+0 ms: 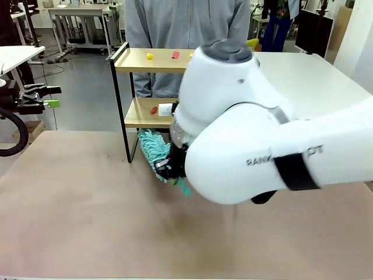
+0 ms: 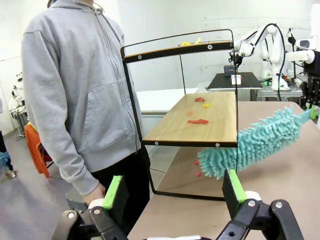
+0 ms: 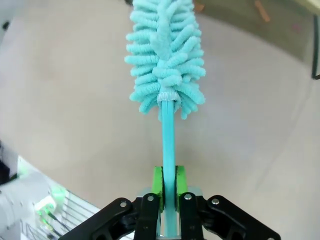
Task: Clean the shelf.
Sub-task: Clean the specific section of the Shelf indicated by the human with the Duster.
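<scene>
Front cam faces shelf (image 1: 158,60), L-wrist too

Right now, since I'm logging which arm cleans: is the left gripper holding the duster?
No, the left gripper is open with nothing between its fingers, and the duster is farther off by the shelf.

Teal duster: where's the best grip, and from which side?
Take the teal duster by its thin straight handle, behind the fluffy head, coming from the handle's free end along its axis. The head is soft and bulky, likely a poor hold; the right claw is shut on the handle this way.
</scene>
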You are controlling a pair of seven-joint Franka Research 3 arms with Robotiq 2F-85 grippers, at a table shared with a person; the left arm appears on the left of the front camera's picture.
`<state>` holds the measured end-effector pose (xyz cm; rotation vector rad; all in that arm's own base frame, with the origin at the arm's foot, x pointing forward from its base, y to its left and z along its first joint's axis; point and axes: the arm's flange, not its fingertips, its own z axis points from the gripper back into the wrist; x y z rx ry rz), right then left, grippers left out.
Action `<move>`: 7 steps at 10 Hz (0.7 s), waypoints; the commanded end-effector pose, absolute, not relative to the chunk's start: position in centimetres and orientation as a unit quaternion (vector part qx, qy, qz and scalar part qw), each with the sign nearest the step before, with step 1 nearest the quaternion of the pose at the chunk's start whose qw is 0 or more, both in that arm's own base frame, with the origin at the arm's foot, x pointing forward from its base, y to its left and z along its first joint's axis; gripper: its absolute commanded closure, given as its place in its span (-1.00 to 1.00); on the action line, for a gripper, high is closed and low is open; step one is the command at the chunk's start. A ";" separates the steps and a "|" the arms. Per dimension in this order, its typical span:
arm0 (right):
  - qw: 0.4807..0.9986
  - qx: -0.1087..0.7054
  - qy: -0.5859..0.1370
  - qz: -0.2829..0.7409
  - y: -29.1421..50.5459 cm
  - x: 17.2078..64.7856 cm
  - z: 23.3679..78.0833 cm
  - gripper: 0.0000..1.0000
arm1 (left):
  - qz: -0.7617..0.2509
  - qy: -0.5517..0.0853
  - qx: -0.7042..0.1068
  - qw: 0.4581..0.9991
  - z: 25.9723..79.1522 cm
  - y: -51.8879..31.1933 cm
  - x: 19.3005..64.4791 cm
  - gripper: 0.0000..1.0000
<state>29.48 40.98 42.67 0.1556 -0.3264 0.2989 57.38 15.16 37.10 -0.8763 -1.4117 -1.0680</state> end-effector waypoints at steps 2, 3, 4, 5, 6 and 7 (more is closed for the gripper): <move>0.973 0.069 -0.203 0.079 47.1 32.3 40.0 0.74 | -0.454 -0.596 -0.368 0.551 37.3 15.2 57.2 -1.00; 0.972 0.062 -0.220 0.059 48.2 32.6 39.3 0.74 | -0.454 -0.596 -0.368 0.551 37.3 15.2 57.2 -1.00; 0.970 0.059 -0.233 0.041 49.2 33.2 38.4 0.74 | -0.454 -0.596 -0.368 0.551 37.3 15.2 57.2 -1.00; 0.970 0.067 -0.230 0.036 50.4 33.9 37.5 0.74 | -0.454 -0.596 -0.368 0.551 37.3 15.2 57.2 -1.00; 0.970 0.067 -0.231 0.035 51.6 34.6 36.6 0.74 | -0.454 -0.596 -0.368 0.551 37.3 15.2 57.2 -1.00; 0.969 0.066 -0.238 0.022 52.5 35.4 35.9 0.74 | -0.454 -0.596 -0.368 0.551 37.3 15.2 57.2 -1.00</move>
